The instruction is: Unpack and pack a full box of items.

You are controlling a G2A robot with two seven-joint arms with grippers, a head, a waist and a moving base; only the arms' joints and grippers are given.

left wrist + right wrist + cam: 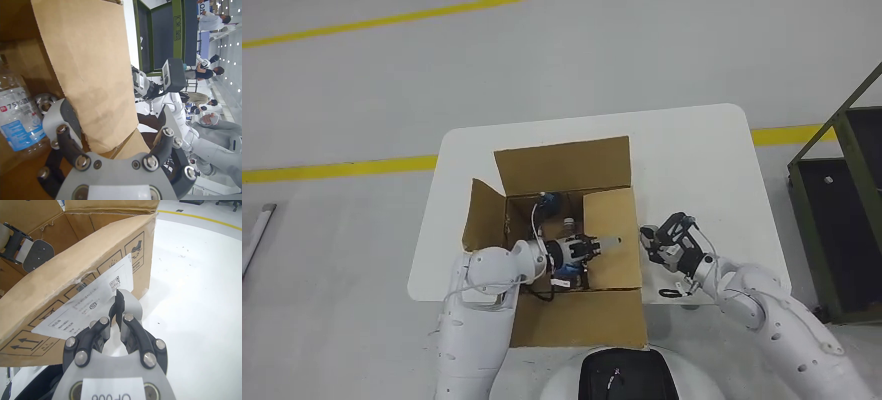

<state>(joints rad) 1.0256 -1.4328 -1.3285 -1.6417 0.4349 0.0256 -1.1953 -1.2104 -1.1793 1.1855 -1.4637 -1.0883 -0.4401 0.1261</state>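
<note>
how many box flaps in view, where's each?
4. Far flap spread away from the robot; near flap spread toward it; left-side flap splayed outward; right-side flap leaning in over the opening, between the fingers of the left gripper. None appears hidden.

**Box mid-table, both grippers at its 3 o'clock side**

The box (562,165) is set at the middle of the table (692,150). Its flaps are folded outward at 12, 6 and 9 o'clock, while the 3 o'clock flap (610,225) is leaned inward over the opening. That flap is straddled by the left gripper (604,243), which is reached in over the box from 9 o'clock. A bottle (17,117) is laid inside the box, just beside the gripper's inner finger. The right gripper (652,238) is held outside, just beside the box's 3 o'clock wall. A rack (832,200) is stood on the floor at 3 o'clock of the table.
</note>
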